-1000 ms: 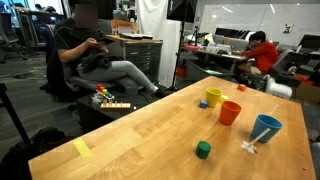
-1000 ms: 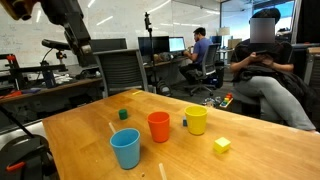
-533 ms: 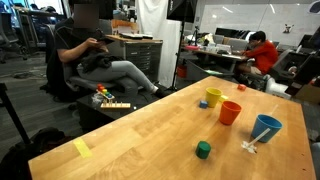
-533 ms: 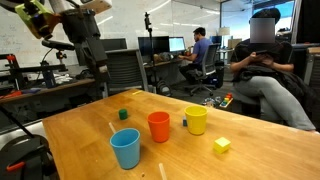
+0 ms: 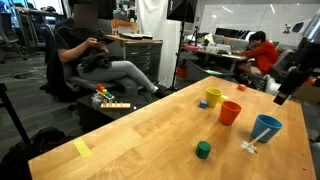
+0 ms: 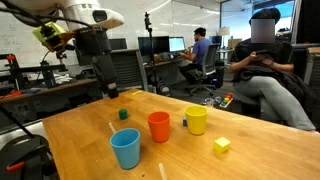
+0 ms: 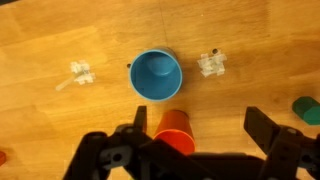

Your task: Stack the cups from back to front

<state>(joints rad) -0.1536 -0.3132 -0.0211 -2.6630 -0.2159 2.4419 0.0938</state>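
With the jaws spread wide and nothing between them, I had the gripper (image 7: 195, 114) hanging well above the table (image 5: 130, 130). In the wrist view the fingers (image 7: 262, 130) sat along the bottom edge. The orange cup (image 7: 178, 127) showed between them at lower centre, and the blue cup (image 7: 157, 76) lay just above it in the frame. The yellow cup (image 5: 213, 97) fell outside that view.

In both exterior views the three stood upright, mouths up, none stacked, in a diagonal row with orange in the middle. In an exterior view the blue cup (image 5: 266, 128) was at the right end, nearest the gripper (image 5: 283, 94), which came in from the right edge just above it. So the row ran away from the tool along one line, blue first, yellow farthest. I judged the next move turned on lining up over one end of that row, though I could not tell which end counted as the back.

A second earlier that same view showed no arm at all; it had since come in at the right edge. In an exterior view the arm (image 6: 95, 45) had dropped from the upper left corner toward the table's far edge. The cups, the green block (image 5: 203, 150) and the small white object (image 5: 248, 147) had not moved.
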